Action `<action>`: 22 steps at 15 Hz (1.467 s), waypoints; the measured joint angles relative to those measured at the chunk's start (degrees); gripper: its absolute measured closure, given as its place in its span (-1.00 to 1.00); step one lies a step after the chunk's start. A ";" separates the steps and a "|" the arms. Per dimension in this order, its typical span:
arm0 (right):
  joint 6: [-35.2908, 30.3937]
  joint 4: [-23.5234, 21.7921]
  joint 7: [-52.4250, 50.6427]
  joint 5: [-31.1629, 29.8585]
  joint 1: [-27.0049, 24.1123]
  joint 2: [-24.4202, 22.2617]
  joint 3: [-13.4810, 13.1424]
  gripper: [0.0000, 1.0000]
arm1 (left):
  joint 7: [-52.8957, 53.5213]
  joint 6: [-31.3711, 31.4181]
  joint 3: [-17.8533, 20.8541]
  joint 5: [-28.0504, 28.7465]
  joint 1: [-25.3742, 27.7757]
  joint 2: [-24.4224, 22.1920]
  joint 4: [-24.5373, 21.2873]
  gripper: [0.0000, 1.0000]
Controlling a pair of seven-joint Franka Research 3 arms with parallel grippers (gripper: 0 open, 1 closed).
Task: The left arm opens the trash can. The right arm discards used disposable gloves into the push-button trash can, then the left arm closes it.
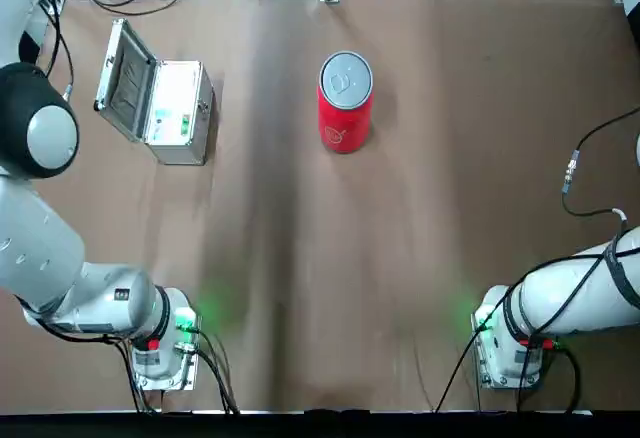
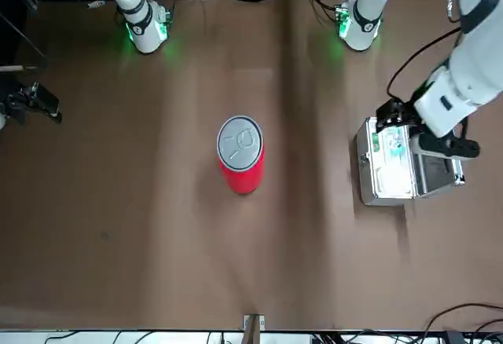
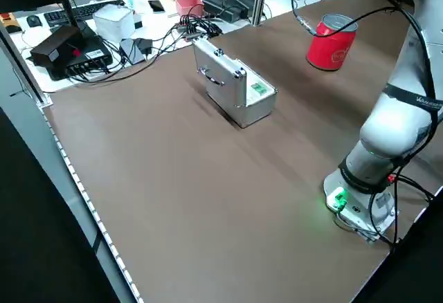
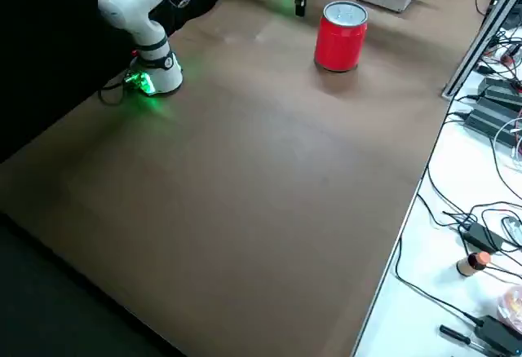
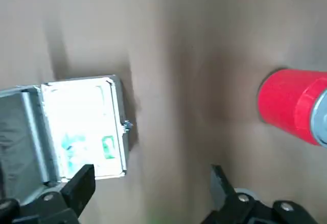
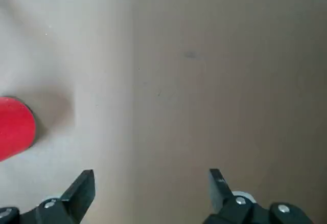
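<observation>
The red trash can (image 1: 345,113) stands upright at the table's far middle, its round silver-grey lid (image 1: 346,74) down flat. The gloves are out of view. My left gripper (image 5: 150,183) hangs open and empty above the table beside the silver case, with the trash can (image 5: 291,109) off to one side; in the front view the left gripper (image 2: 397,116) sits over the case's corner. Near the table's right edge my right gripper (image 6: 150,185) also hangs open and empty over bare table, and only a slice of the trash can (image 6: 15,132) shows there.
A silver rectangular case (image 1: 170,113) with its hinged lid raised stands at the far left of the table. Both arm bases (image 1: 165,343) glow green at the near edge. Cables and devices lie beyond the far edge.
</observation>
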 joint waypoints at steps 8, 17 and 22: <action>-0.01 0.00 0.00 0.00 0.00 0.00 0.00 -0.96 | 1.84 -1.64 2.94 7.73 -1.99 -3.63 -0.04 -1.00; -0.04 0.00 0.02 0.00 -0.17 0.00 -0.51 -0.96 | 1.47 2.71 6.30 6.08 -2.87 -7.06 -5.94 -1.00; -0.04 0.00 0.02 0.67 -0.27 0.00 -0.74 -0.96 | 1.47 3.19 6.48 5.34 -2.75 -7.11 -5.97 -1.00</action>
